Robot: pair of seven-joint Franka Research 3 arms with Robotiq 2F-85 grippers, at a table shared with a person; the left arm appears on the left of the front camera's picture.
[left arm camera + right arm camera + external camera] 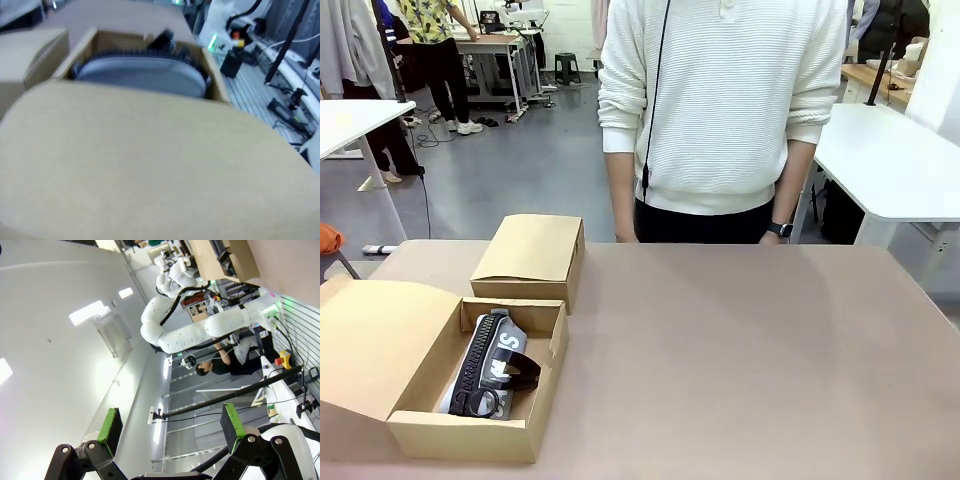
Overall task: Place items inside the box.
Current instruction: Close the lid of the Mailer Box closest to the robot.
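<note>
Inside the open cardboard box (545,350) at the bench's (740,350) left front lies the grey pencil pouch (492,365), long axis running front to back. Left arm is nearer; its end effector's state cannot be told. Right end effector (172,427) gapes wide, empty, aimed sideways.

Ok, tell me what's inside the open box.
The grey pouch lies in the open box, a black item on top. Whatever sits under the pouch is hidden.
</note>
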